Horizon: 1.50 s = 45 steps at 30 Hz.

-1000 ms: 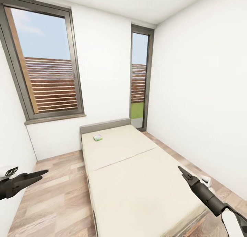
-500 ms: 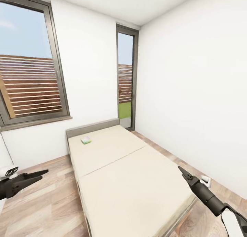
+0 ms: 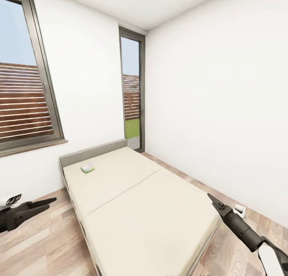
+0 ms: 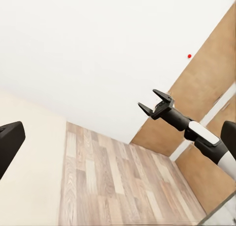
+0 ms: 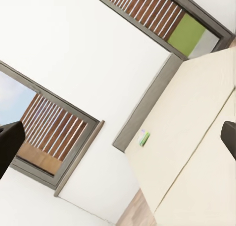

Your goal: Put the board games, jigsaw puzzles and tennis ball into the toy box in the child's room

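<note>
We're in the child's room, looking down the bed (image 3: 152,204) from near its foot, 2 cream mattress halves laid end to end on a grey frame. 1 board game (image 3: 87,168), the pale green box, lies flat on the far mattress half, near the headboard and toward that half's left edge. The right wrist view picks up the same box (image 5: 144,138) as a small green sliver close to the headboard. Only 1 game shows on the bed from here.

The left gripper (image 3: 50,201) hangs low over the wood floor (image 3: 44,244) beside the bed's left edge, holding nothing; from the head view I cannot tell whether its jaws are apart or together. The right gripper (image 3: 212,200) hovers by the bed's right edge near the foot, and the left wrist view catches it (image 4: 155,101) with jaws clearly apart and nothing between them.

Judging the step: this reads as the approach to fetch a game off the bed, with no grasp begun. The box sits well apart from both grippers, up at the headboard end, so the next move calls for rolling the base along the bed's side toward that end, then reaching over the mattress edge with open jaws.
</note>
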Tool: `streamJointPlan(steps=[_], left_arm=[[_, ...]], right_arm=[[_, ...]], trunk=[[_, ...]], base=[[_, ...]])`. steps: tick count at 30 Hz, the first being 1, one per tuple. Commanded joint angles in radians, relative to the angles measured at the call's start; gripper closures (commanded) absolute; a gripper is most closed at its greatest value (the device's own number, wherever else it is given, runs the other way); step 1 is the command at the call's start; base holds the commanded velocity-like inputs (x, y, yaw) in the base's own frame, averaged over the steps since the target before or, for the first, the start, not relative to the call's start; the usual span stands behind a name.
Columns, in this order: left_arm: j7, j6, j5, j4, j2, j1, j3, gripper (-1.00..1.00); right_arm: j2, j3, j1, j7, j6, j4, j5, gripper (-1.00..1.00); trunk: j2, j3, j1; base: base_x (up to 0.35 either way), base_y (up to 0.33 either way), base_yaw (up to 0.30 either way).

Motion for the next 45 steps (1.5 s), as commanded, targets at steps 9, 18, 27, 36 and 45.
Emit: streamJointPlan(steps=[9,18,27,36,45], left_arm=[[-0.004,0.01,0.0,0.0,0.0,0.0,0.0,-1.0],[-0.004,0.009,0.001,0.0,0.0,0.0,0.001,-1.0],[-0.004,0.009,0.005,-0.001,0.0,0.0,0.002,-1.0],[-0.004,0.009,0.006,-0.001,0.0,0.0,0.002,-1.0],[-0.004,0.009,0.006,-0.001,0.0,0.0,0.0,-1.0]], right_arm=[[0.0,-0.001,-0.001,0.001,0.008,0.0,-0.005,-1.0],[0.0,-0.001,-0.001,0.001,0.008,0.0,-0.005,-1.0],[0.0,-0.001,0.0,0.0,0.008,0.0,-0.005,-1.0],[0.002,0.001,0.001,-0.005,0.001,0.001,-0.003,-1.0],[0.001,-0.001,0.001,-0.002,0.007,0.002,-0.014,-1.0]], trunk=[[-0.001,0.0,0.0],[-0.001,0.0,0.0],[-0.001,0.002,0.0],[-0.001,0.006,0.0],[-0.001,0.006,0.0]], base=[[0.001,0.28,-0.28],[0.106,0.206,-0.28],[0.025,0.017,-0.281],[0.001,0.014,-0.279],[0.0,0.16,-0.105]])
